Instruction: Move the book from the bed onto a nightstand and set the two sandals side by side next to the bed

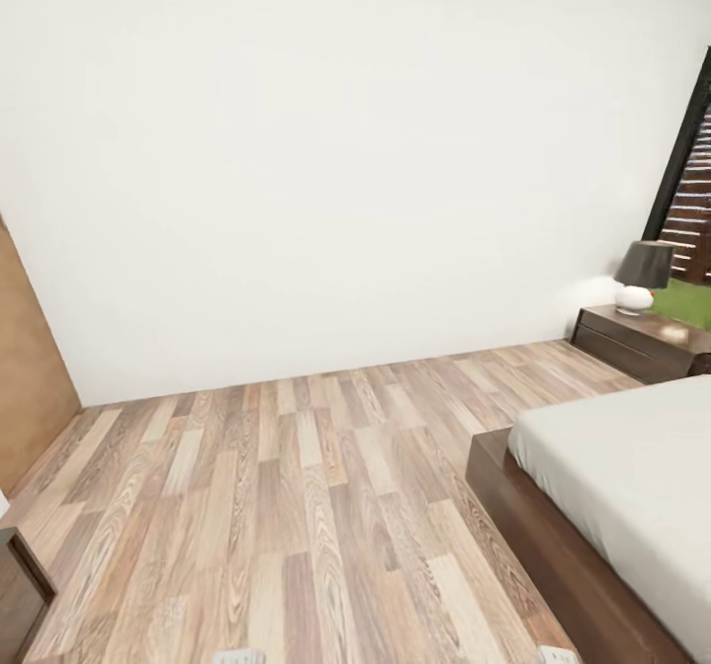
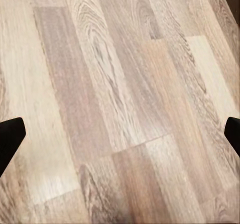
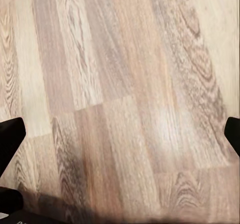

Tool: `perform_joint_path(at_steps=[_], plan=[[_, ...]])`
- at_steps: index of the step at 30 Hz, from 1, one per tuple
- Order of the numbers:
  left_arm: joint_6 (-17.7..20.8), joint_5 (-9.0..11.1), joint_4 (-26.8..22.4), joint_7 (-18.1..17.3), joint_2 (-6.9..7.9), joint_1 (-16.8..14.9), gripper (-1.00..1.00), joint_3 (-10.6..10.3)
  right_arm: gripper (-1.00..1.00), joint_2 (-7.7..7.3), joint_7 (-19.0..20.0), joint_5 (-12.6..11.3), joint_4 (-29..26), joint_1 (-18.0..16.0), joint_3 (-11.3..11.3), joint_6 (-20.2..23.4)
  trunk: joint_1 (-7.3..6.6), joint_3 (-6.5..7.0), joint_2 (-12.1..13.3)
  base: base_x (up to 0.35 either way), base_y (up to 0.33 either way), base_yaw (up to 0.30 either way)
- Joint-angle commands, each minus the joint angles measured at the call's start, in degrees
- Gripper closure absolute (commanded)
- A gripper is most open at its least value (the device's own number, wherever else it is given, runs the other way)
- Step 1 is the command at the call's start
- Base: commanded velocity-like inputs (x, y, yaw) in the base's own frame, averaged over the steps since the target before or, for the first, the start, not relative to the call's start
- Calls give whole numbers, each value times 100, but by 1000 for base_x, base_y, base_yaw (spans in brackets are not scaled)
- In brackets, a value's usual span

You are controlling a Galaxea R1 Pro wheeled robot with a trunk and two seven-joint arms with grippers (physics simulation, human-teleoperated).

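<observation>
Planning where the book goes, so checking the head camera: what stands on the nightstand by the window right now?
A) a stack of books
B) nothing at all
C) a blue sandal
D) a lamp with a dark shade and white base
D: on the nightstand a lamp stands, dark shade over a round white base.

Light: bright, even; daylight at window [image 1: 691, 190].
Glare: pale sheen on floor [image 1: 296, 506] near the right gripper [image 3: 120, 134].
Shadow: dark patch under it.
Blur: soft wrist views.
</observation>
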Motion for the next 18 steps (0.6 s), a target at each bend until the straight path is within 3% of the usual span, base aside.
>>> perform_joint_path(at_steps=[1,18], plan=[[-18,-56,-2,-13,0,-2,-100,49,-100,5,31,-38,24,-10,48,-35,-1,-6,-3,1,0,-283],[-18,-56,-2,-13,0,-2,-100,49,-100,2,31,-38,24,-10,48,-35,-1,-6,-3,0,0,-283]])
